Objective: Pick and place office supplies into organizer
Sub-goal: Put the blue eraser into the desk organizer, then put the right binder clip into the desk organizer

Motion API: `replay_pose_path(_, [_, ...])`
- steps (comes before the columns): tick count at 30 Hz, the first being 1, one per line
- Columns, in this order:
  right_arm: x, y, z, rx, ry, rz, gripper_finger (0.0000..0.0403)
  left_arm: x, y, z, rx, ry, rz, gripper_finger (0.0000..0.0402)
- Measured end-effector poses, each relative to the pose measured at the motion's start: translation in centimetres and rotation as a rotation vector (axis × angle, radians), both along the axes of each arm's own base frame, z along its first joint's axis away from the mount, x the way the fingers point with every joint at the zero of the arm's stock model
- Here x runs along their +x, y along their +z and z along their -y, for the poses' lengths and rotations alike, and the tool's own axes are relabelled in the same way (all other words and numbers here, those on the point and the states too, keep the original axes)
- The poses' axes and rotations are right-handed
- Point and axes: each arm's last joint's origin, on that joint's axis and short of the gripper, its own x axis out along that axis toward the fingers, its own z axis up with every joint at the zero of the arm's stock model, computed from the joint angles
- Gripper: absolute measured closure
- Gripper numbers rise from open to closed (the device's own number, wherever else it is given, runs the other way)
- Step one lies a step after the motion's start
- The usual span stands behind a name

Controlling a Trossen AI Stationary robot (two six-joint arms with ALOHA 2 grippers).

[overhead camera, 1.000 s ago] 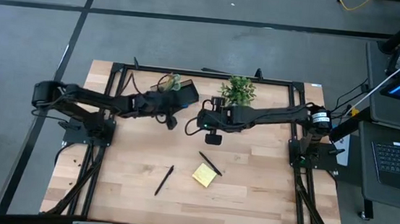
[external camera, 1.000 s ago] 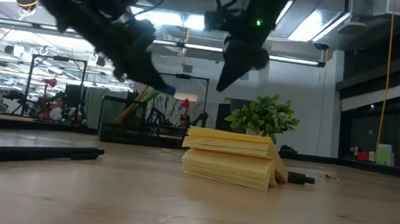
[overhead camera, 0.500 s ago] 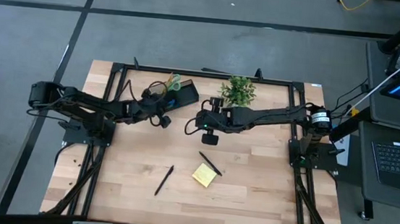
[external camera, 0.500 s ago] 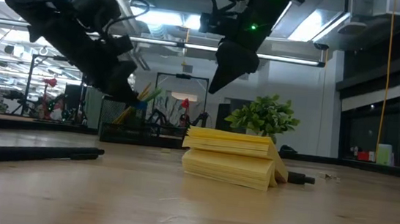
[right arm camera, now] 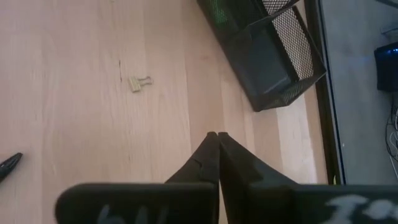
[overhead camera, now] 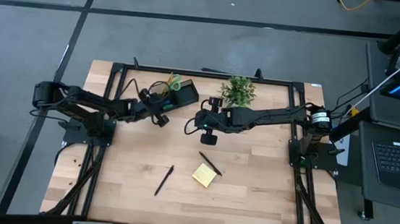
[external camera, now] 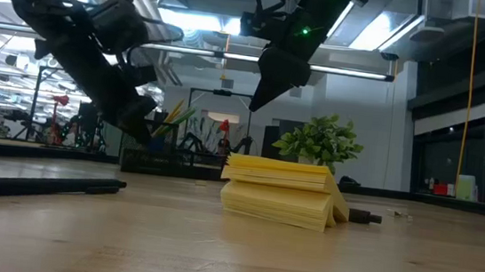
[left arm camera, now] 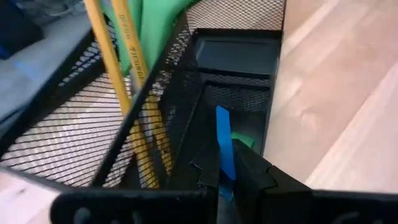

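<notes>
The scissors [overhead camera: 173,81] and pencils [left arm camera: 124,81] sit in the organizer [overhead camera: 184,94] at upper middle, the left gripper [left arm camera: 225,177] pinches a thin blue piece [left arm camera: 224,149], the right gripper [right arm camera: 217,140] is closed empty, and two pens [overhead camera: 164,180] and the sticky pad [overhead camera: 205,174] still wait lower down.

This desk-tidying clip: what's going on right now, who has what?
The left gripper is shut on a thin blue piece, holding it right at the black mesh organizer, which already holds pencils and a green-handled item. The right gripper hangs shut and empty above the table near the middle. Two black pens and the yellow sticky-note pad lie on the table.
</notes>
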Motion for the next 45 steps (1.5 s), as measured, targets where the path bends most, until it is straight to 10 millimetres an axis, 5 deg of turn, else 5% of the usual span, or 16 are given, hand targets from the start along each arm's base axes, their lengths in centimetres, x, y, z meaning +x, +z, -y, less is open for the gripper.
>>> replay_pose_path(19, [-0.1, -0.1, 0.4, 0.055, -0.014, -0.007, 0.038, 0.1, -0.2, -0.6, -0.026, -0.034, 0.005, 0.0289])
replay_pose_path(25, [-1.2, 0.1, 0.5, 0.09, -0.018, -0.076, 0.0395, 1.3, 1.7, 0.0, 0.042, -0.12, 0.029, 0.0281])
replay_pose_path(31, [-3.3, 2.3, 0.1, 0.168, 0.06, -0.058, 0.0392, 2.8, 4.3, 2.2, 0.129, -0.269, 0.111, 0.0297])
replay_pose_path(45, [-12.6, 0.2, -2.1, 0.548, 0.166, 0.129, 0.0381, 3.3, 7.0, 9.4, 0.187, -0.592, 0.32, 0.0314])
